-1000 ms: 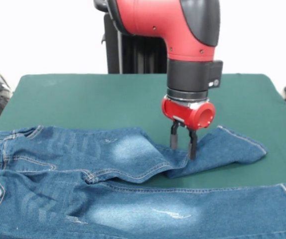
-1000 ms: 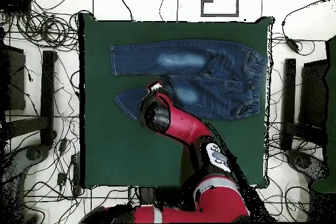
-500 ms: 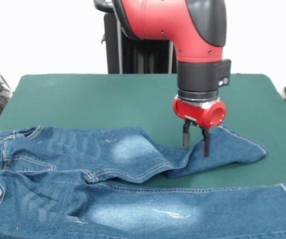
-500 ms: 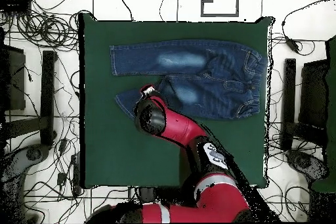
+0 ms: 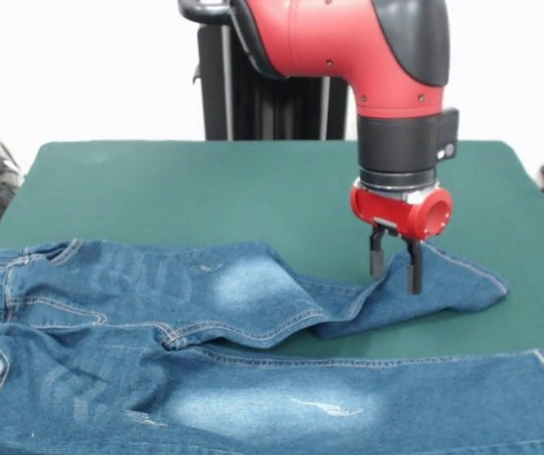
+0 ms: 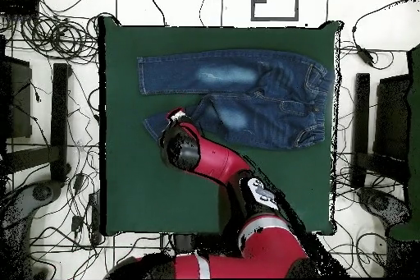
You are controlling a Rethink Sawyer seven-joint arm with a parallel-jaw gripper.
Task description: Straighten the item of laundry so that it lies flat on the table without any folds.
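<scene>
The blue denim jeans (image 5: 158,322) lie on the green table (image 5: 206,180), waistband at the left in the front view. The near leg lies straight along the bottom of that view. The far leg is creased and bent, and its hemmed end (image 5: 457,280) lies at the right. My gripper (image 5: 395,277) points down with its fingers apart, tips at the denim of this far leg, close to the hem. No cloth shows between the fingers. In the overhead view the jeans (image 6: 254,88) lie across the table's upper half, and my gripper (image 6: 175,117) stands over the lower leg's left end.
The table's right edge (image 5: 528,190) is close beyond the leg's hem in the front view. Bare green cloth (image 6: 148,186) spreads between the jeans and the robot's base. Cables and stands (image 6: 49,39) surround the table on the floor.
My gripper has moved to the right in the front view, along the far leg toward its hem. The jeans have hardly shifted.
</scene>
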